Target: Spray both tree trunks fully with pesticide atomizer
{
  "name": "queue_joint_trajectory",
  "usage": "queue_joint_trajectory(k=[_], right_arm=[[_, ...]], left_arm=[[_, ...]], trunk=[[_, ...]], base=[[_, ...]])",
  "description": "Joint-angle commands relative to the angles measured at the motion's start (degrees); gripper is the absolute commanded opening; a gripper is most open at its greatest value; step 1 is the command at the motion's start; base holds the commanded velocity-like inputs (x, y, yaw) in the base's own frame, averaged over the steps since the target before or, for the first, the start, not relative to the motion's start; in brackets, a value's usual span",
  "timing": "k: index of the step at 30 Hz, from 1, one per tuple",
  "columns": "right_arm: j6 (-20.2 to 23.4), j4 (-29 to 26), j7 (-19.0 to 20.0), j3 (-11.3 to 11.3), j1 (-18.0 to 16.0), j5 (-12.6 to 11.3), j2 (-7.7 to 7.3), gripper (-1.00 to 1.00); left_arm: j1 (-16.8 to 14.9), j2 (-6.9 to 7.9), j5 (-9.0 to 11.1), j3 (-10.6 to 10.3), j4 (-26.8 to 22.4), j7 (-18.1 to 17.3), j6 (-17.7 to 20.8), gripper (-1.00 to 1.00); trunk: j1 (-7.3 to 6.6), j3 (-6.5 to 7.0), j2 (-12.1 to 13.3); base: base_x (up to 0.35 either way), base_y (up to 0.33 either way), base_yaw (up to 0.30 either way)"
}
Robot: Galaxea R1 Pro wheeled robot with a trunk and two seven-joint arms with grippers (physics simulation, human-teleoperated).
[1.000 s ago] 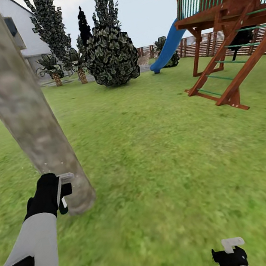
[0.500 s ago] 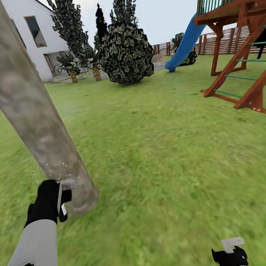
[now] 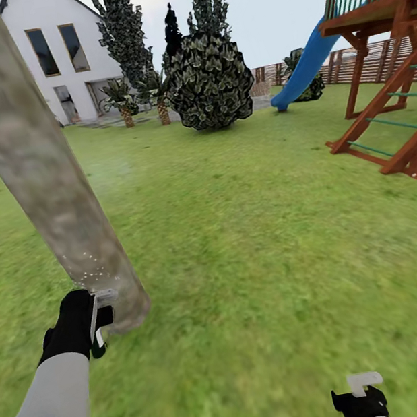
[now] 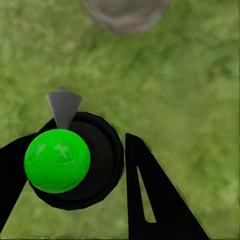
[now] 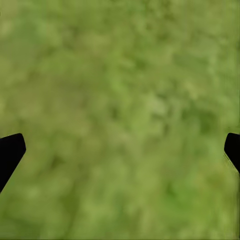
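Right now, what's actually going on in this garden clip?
The robot stands on the lawn beside a thick pale tree trunk. Its left gripper is shut on the pesticide atomizer, whose green top and grey nozzle show in the left wrist view, held close to the base of the trunk. Small white specks dot the bark just above it. The right gripper hangs open and empty over grass.

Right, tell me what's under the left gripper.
Under the left gripper, shut on the atomizer with its green top, lies lawn, and the tree trunk's base is just ahead. The atomizer hides the grass directly below it.
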Motion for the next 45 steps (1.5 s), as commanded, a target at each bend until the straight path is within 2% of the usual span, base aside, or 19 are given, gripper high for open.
queue_joint_trajectory(k=[1,4,10,26,35,37,39,45], right_arm=[[-0.10,0.02,-0.25,0.43,-0.01,-0.15,-0.01,1.00],[-0.10,0.02,-0.25,0.45,-0.01,-0.15,-0.01,1.00],[-0.10,0.02,-0.25,0.43,-0.01,-0.15,-0.01,1.00],[-0.10,0.02,-0.25,0.43,-0.01,-0.15,-0.01,1.00],[-0.09,0.02,-0.25,0.45,-0.01,-0.15,-0.01,1.00],[-0.09,0.02,-0.25,0.45,-0.01,-0.15,-0.01,1.00],[-0.10,0.02,-0.25,0.50,-0.01,-0.15,-0.01,1.00],[-0.10,0.02,-0.24,0.44,-0.01,-0.15,-0.01,1.00]], left_arm=[[0.31,0.52,-0.24,0.22,-0.06,-0.44,0.19,-1.00],[0.65,1.65,-0.04,0.21,-0.07,-0.66,0.18,-1.00],[0.68,1.21,0.01,-0.16,0.02,-0.52,0.17,-1.00],[0.68,1.09,0.00,-0.21,-0.07,-0.42,0.10,-1.00],[0.76,1.16,0.02,0.07,-0.09,-0.54,0.10,-1.00],[2.30,1.52,0.05,0.29,-0.01,-0.63,-0.11,-1.00],[4.70,1.64,0.08,0.31,0.02,-0.61,-2.19,-1.00],[5.25,1.10,0.09,-0.05,-0.07,-0.41,-2.97,-1.00]], trunk=[[-0.01,-0.05,-0.02],[-0.01,-0.05,-0.02],[-0.01,-0.05,-0.02],[-0.01,-0.05,-0.02],[-0.01,-0.05,-0.02],[-0.01,-0.05,-0.02],[-0.01,-0.05,-0.02],[-0.01,-0.05,-0.02]], base=[[0.000,-0.273,0.273],[0.000,-0.273,0.276],[0.054,-0.273,0.254],[0.150,-0.259,0.020],[0.172,-0.243,0.259],[0.175,-0.242,0.276],[0.174,-0.242,0.252],[0.199,-0.224,0.036]])
